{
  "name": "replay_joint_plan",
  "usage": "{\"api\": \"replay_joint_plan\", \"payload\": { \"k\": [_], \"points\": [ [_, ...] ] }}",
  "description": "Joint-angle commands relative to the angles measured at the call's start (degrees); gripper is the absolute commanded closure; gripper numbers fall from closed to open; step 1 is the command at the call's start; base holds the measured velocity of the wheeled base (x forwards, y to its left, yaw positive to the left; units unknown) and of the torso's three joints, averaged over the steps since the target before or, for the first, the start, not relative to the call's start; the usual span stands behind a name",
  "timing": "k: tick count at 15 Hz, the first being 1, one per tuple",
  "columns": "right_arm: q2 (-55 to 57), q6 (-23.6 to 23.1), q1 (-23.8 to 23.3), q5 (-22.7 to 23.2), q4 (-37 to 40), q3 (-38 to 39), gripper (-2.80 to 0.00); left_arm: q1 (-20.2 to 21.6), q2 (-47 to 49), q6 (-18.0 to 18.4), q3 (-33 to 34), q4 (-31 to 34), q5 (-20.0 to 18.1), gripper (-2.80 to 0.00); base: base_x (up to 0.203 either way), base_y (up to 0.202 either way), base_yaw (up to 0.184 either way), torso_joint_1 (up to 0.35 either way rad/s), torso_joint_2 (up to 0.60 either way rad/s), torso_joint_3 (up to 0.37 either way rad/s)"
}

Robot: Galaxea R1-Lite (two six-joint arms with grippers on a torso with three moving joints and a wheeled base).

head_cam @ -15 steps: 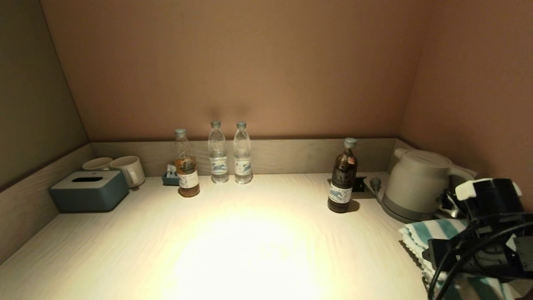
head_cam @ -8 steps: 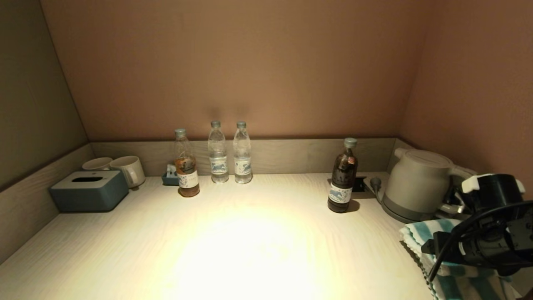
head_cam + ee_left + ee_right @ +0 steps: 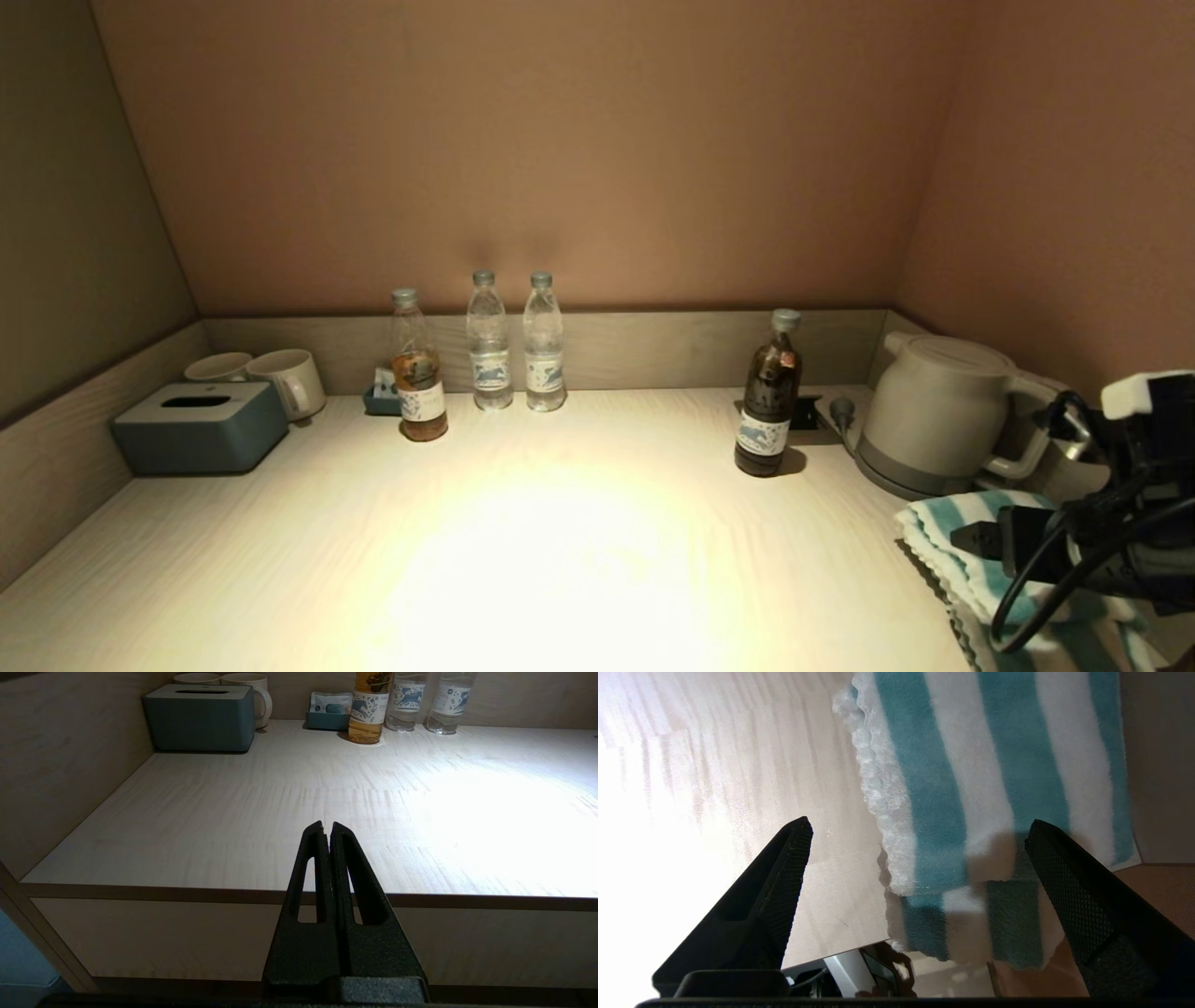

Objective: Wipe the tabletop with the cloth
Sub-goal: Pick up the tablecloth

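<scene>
Partly hidden, the cloth (image 3: 943, 532) lay at the near right corner of the desk (image 3: 560, 560), its near end draped over the front edge and its right part masked in the head view by the right arm's black housing and cables. The right gripper (image 3: 920, 828) hovered directly above it; the wrist view showed both fingers (image 3: 784, 858) spread wide apart, one over bare wood beside the scalloped hem, the other over the striped pile near the right side rim, with nothing held. Contact between fingers and cloth could not be confirmed.

The left gripper (image 3: 327, 828) was parked in front of the desk's front left edge, fingers pressed together and empty; it was cut off entirely from the head view.

The desk surface was pale wood grain, with a strong pool of light at its centre washing out detail. A low grey-wood rim (image 3: 653, 345) ran along the back and sides, below plain brown walls. Along the back stood two mugs (image 3: 280, 373), a tissue box (image 3: 201, 425), a small tray (image 3: 381, 399) partly screened by an amber bottle (image 3: 417, 373), two water bottles (image 3: 515, 345), a dark bottle (image 3: 767, 397) and a kettle (image 3: 934, 411), just behind the cloth. Bottle labels were illegible.
</scene>
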Motion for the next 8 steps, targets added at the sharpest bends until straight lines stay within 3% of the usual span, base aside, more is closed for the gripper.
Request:
{"api": "replay_joint_plan", "payload": {
  "k": [1, 8],
  "points": [
    [-3.3, 0.1, 0.2, 0.1, 0.1, 0.1, -2.8, 0.0, 0.1, 0.0, 0.0, 0.0, 0.0, 0.0, 0.0, 0.0, 0.0, 0.0, 0.0, 0.0],
    [2.1, 0.6, -2.6, 0.1, -0.4, -0.8, -2.8, 0.0, 0.1, 0.0, 0.0, 0.0, 0.0, 0.0, 0.0, 0.0, 0.0, 0.0, 0.0, 0.0]
  ]
}}
